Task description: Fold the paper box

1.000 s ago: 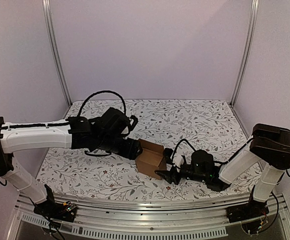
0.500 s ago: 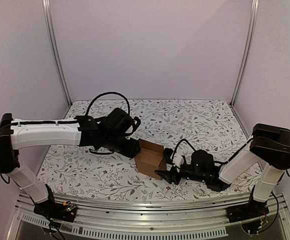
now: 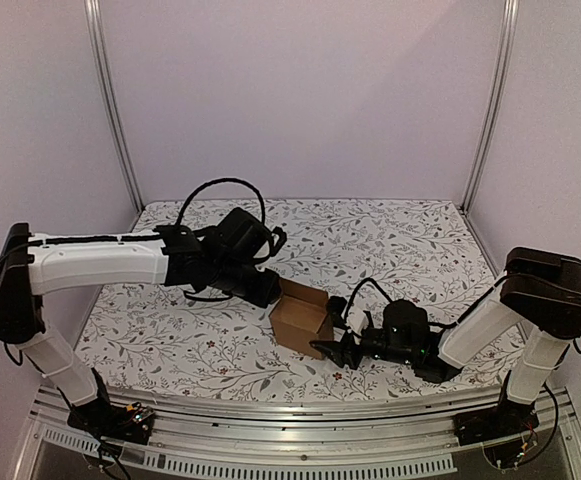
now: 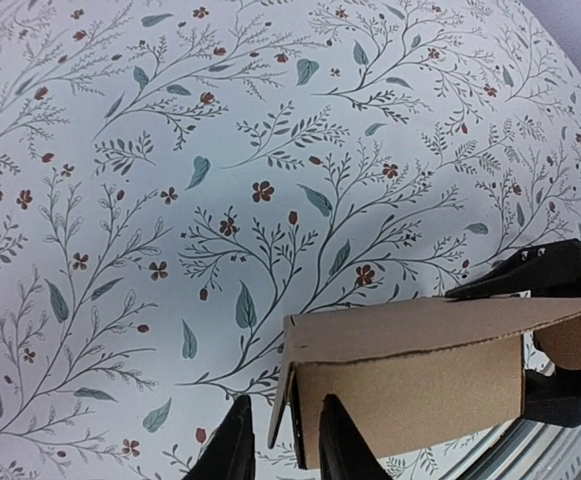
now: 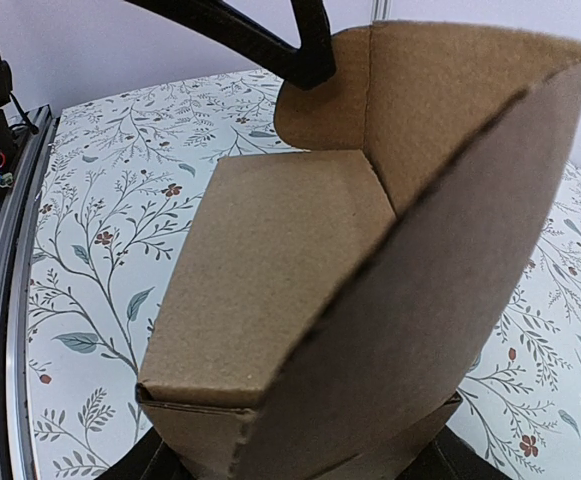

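Overhead, a small brown paper box (image 3: 301, 320) stands on a table covered in a white cloth with a leaf and flower print (image 3: 420, 250). It is slightly right of centre and towards the near edge, with a robot arm reaching to it from each side. The box is partly folded: its walls stand up, its top is open and one flap leans back from the far side.

The left gripper (image 3: 267, 291) reaches in low from the left and meets the box's upper left corner. In the left wrist view, its two black fingers (image 4: 232, 448) stand either side of a thin cardboard wall edge. A sliver of cloth shows between one finger and the card (so whether the jaws actually pinch it cannot be told).

The right gripper (image 3: 332, 348) lies low on the table at the box's near right corner. In the right wrist view the box fills the picture, and its folded base sits between the two dark fingers (image 5: 155, 462). These are closed against its lower sides, gripping it. A rounded tab (image 5: 320, 100) curls up at the far rim.
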